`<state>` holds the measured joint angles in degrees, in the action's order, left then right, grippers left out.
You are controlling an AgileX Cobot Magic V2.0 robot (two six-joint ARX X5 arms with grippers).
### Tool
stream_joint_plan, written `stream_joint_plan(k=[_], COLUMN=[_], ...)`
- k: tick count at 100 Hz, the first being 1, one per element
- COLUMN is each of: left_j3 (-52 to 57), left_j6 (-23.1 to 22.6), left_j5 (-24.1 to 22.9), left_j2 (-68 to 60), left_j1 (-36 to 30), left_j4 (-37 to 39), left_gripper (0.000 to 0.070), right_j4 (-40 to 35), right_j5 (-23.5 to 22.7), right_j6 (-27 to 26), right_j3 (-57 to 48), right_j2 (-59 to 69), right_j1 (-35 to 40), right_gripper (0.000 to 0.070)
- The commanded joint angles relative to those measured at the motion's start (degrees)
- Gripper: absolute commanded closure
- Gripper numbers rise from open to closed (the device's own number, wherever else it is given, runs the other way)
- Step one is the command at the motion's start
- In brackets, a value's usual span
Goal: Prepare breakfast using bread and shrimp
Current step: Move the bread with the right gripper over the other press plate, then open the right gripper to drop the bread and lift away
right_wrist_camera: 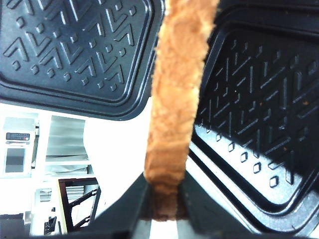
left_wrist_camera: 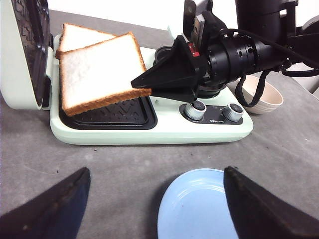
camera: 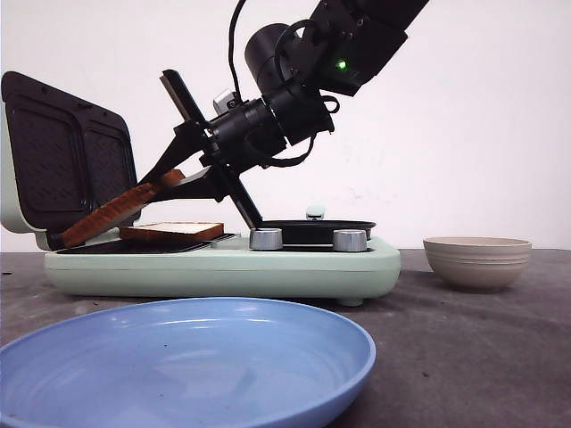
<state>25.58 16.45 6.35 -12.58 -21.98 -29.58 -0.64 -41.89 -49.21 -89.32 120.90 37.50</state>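
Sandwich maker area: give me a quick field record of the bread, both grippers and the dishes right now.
held slice: bread slice pinched at one edge, tilted, above the near grill plate
second slice: lying flat on the far plate
right gripper: shut on the held slice's crust
left gripper: open, holding nothing, above the table
sandwich maker: lid open, upright
blue plate: nothing on it, in front of the maker
beige bowl: right of the maker, contents not visible
shrimp: none visible
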Motion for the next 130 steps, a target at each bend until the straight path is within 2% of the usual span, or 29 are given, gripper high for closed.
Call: stream_joint_plan(k=[1,20,23,30,33,73,104,130], left_j3=[0.07,0.07,0.07,0.07,0.07,0.07,0.07,0.07], left_j6=[-0.55,-0.55,-0.55,-0.55,-0.55,-0.52,-0.55,-0.55], left_j5=[0.02,0.02,0.02,0.0,0.0,0.0,-0.39,-0.42], left_j2=[0.09,0.09,0.09,0.09,0.09,0.09,0.09,0.09], left_j1=[-0.11,-0.11,-0.11,-0.11,-0.11,-0.11,-0.11,-0.11], left_j4=[0.81,0.76,0.79,0.79,0.79,0.68,0.72,0.76], left_gripper=[0.0227,0.0227,0.0227,0.0227,0.0227,0.0227,0.0227,0.0227], right_j4=[-1.11,-1.09,-1.05,-1.14,-1.14,-3.3,-20.87,-28.61], right_j5=[-0.04,0.46,0.68,1.38,1.4,4.87,10.93,15.52], right_j6=[-0.9,0.72,0.94,1.03,1.03,5.25,17.2,23.93], right_j3=[-0.72,-0.72,-0.72,-0.72,-0.72,-2.08,-11.32,-18.21], right_j2=[2.08,2.08,2.08,1.97,1.97,1.55,1.53,0.94], right_j1=[0.52,0.37,0.35,0.24,0.2,-0.94,-0.94,-0.83], right_gripper=[0.07,0.0689,0.064,0.0461,0.0431,0.0416,0.041,0.041])
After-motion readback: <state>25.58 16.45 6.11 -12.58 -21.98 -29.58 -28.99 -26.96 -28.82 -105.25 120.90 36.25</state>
